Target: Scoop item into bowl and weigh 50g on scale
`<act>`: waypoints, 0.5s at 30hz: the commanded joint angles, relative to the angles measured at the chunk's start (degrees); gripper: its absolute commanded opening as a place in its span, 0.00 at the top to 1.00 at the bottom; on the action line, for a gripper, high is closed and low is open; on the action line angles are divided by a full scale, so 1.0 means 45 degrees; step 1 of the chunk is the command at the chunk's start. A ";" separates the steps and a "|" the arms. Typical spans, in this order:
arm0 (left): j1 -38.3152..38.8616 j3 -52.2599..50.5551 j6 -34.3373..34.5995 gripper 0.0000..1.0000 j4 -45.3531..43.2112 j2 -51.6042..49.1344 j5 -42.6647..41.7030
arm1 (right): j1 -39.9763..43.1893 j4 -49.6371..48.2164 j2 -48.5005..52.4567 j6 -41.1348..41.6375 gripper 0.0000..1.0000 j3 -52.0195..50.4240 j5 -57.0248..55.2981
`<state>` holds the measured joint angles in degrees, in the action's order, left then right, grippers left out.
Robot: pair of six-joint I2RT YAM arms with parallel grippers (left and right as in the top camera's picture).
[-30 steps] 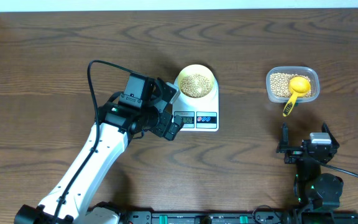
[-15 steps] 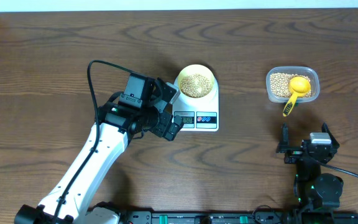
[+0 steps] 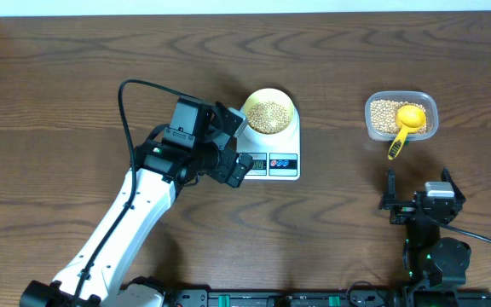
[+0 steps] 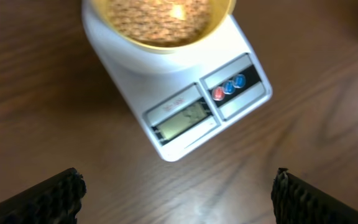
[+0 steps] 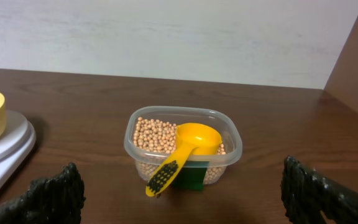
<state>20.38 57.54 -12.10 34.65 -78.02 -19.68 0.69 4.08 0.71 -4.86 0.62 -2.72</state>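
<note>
Beans fill the pale yellow bowl, which stands on the rear part of the white scale near the middle of the worktop. More beans lie in the clear tub well off to the right, where the bright yellow scoop rests with its cup on the heap and its handle sticking out over the tub's front rim. The scale's display and its red and blue buttons sit along the front edge; the reading is too blurred to tell.

The left pincer is just beside the scale's left front corner, its jaws spread wide and grasping nothing. From above I cannot tell whether a finger touches the scale. In its wrist view the display and the bowl lie ahead, between the 2 fingertips.

The right pincer sits near the worktop's front edge, in front of the tub and apart from it, jaws released wide and empty, facing the tub and scoop.
</note>
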 commanded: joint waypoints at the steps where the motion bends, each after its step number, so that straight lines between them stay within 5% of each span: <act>1: 0.0015 -0.0083 -0.0602 0.02 -0.0481 0.0393 0.0826 | 0.0083 0.0005 -0.0092 0.0068 0.01 -0.0073 0.0068; 6: 0.0010 -0.0097 -0.0733 0.02 -0.1195 0.1044 0.1753 | 0.0083 0.0005 -0.0092 0.0068 0.01 -0.0073 0.0068; 15: 0.0010 -0.0991 0.0282 0.02 -0.1049 0.3303 0.6101 | 0.0083 0.0005 -0.0092 0.0068 0.01 -0.0073 0.0068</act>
<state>20.38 54.76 -12.36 30.15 -66.26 -1.74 0.69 4.05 0.69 -4.86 0.60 -2.72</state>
